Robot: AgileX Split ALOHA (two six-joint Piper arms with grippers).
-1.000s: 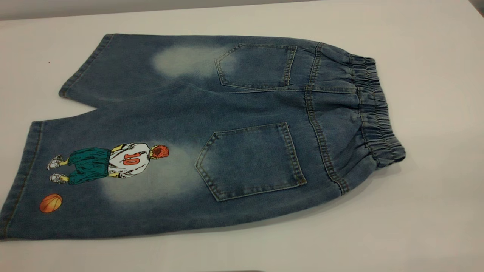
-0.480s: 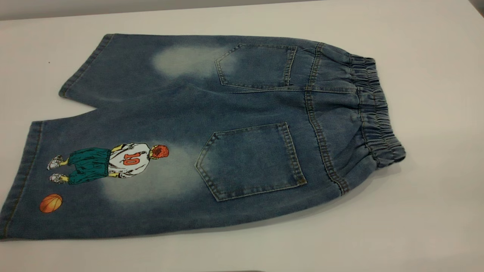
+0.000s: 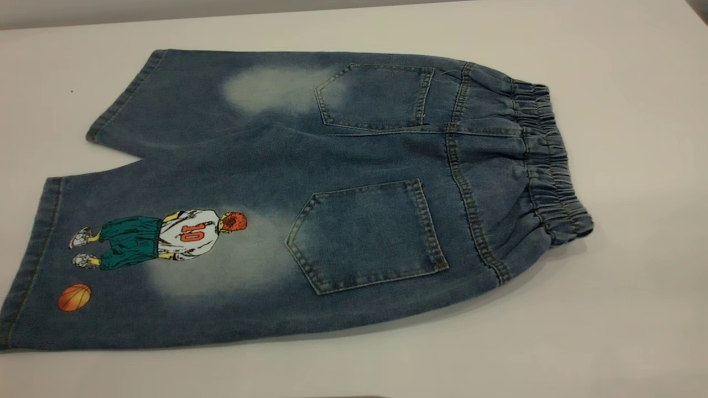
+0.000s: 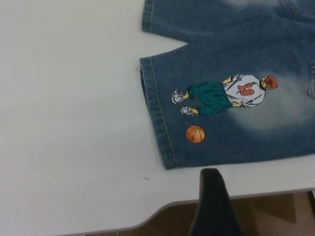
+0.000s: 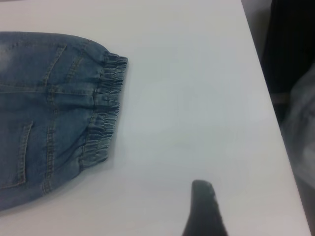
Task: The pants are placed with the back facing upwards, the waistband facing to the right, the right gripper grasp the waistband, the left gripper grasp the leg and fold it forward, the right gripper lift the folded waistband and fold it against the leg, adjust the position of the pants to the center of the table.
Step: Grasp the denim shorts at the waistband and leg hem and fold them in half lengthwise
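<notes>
The pants lie flat on the white table, back pockets up. The ruffled waistband points right. The leg with the number-10 player print lies at the near left, the plain leg behind it. Neither gripper shows in the exterior view. A black part of my left gripper hangs over the table's edge, apart from the printed leg and near its hem corner. A black part of my right gripper hovers above bare table, well clear of the waistband. Neither holds any cloth.
Bare white tabletop surrounds the shorts on all sides. The table's edge runs close to my left gripper, with brown floor beyond. Another table edge lies past my right gripper, with dark shapes behind it.
</notes>
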